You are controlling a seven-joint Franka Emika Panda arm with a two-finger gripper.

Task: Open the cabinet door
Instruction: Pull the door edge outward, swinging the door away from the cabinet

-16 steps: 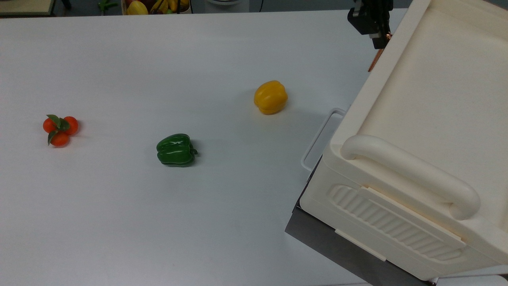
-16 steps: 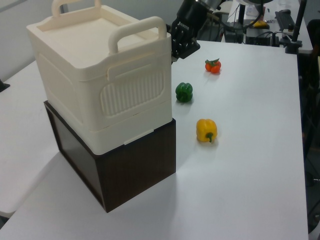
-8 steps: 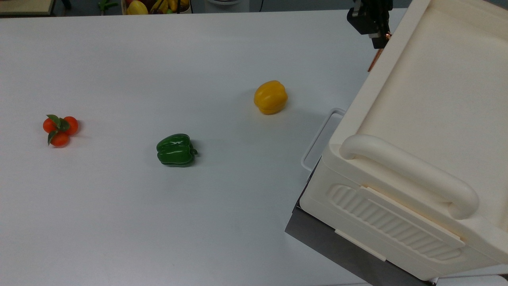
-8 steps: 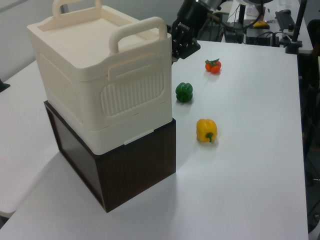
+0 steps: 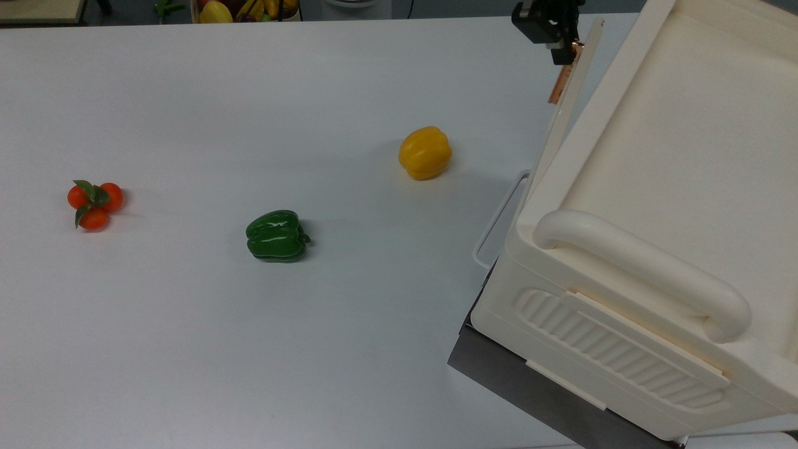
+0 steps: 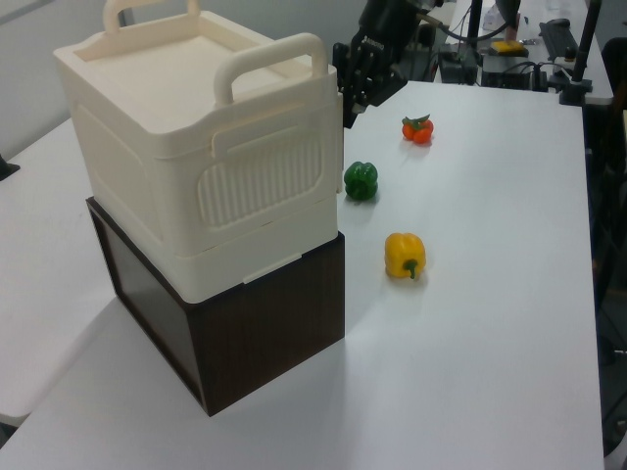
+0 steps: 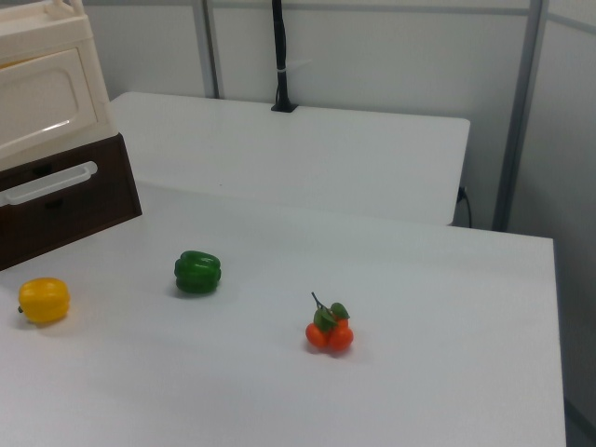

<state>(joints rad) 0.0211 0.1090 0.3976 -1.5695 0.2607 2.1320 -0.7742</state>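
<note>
Door cracked open, gripper on the handle

The gripper (image 5: 564, 50) pinches the copper handle strip (image 5: 561, 84); the cabinet door (image 5: 564, 118) runs toward 6 o'clock from it in the top view.

A glossy green bell pepper (image 5: 277, 235) lies on the white table (image 5: 249, 349) just left of centre in the top view. A yellow bell pepper (image 5: 425, 152) sits above and right of it, well apart. A cluster of small orange-red fruits with green leaves (image 5: 94, 202) rests at the far left. A dark brown wooden box with a white bar handle (image 7: 48, 182) fills the right view's left edge.
</note>
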